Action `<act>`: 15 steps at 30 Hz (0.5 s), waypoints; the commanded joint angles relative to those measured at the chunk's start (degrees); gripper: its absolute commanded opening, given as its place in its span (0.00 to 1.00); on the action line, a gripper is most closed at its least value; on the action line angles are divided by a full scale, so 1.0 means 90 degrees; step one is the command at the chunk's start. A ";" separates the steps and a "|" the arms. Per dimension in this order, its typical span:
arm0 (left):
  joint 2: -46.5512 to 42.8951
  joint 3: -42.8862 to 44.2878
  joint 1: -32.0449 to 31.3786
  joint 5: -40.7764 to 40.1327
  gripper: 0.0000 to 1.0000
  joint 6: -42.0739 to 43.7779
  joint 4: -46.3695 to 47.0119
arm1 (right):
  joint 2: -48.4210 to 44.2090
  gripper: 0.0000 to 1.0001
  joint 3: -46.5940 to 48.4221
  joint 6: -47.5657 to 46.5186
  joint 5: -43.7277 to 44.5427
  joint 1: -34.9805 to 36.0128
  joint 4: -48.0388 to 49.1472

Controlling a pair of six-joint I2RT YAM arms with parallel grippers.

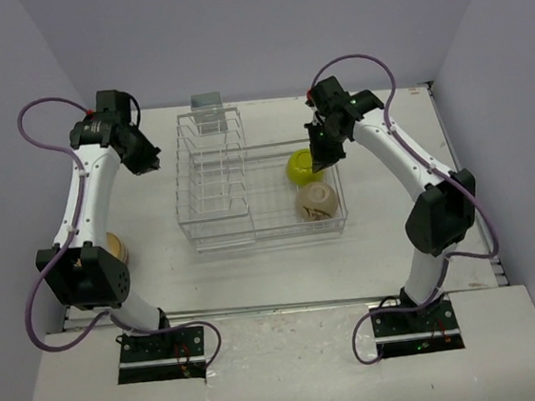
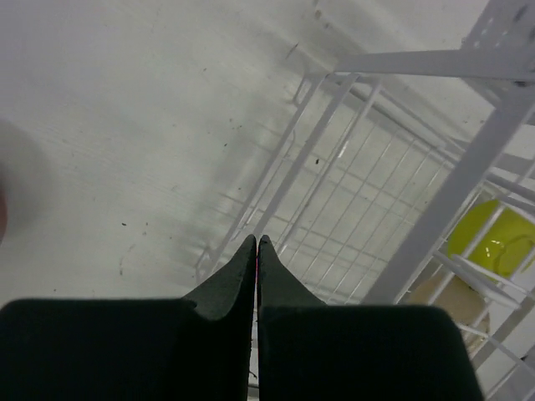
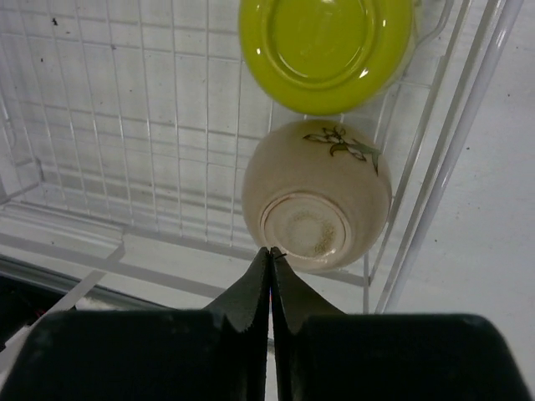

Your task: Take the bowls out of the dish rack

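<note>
The white wire dish rack (image 1: 189, 180) stands mid-table, with plate dividers on its left and a basket section on its right. In the basket lie a yellow-green bowl (image 1: 302, 166) and a beige bowl (image 1: 316, 201), both upside down. My right gripper (image 1: 325, 153) hangs shut and empty above the yellow-green bowl. In the right wrist view its closed tips (image 3: 270, 251) sit just over the beige bowl (image 3: 316, 194), with the yellow-green bowl (image 3: 324, 50) beyond. My left gripper (image 1: 146, 161) is shut and empty, over the table left of the rack (image 2: 468, 175).
A tan round object (image 1: 114, 247) sits on the table at the left, mostly hidden by my left arm. A small grey block (image 1: 207, 101) stands behind the rack. Grey walls close in the back and sides.
</note>
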 commanded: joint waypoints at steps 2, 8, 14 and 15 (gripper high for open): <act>0.0007 -0.0523 -0.0022 0.0063 0.00 0.0219 0.0303 | 0.0622 0.00 0.0588 -0.0157 0.0156 -0.0152 0.0216; 0.0221 -0.0758 -0.0022 0.0092 0.00 0.0278 0.0488 | 0.1257 0.00 0.1077 -0.0157 0.0146 -0.0465 0.0206; 0.0504 -0.0905 -0.0032 0.0151 0.00 0.0326 0.0586 | 0.1902 0.00 0.1692 -0.0342 0.0537 -0.0680 0.0030; 0.0524 -0.0914 -0.0022 0.0151 0.00 0.0336 0.0586 | 0.1970 0.00 0.1760 -0.0342 0.0528 -0.0719 0.0020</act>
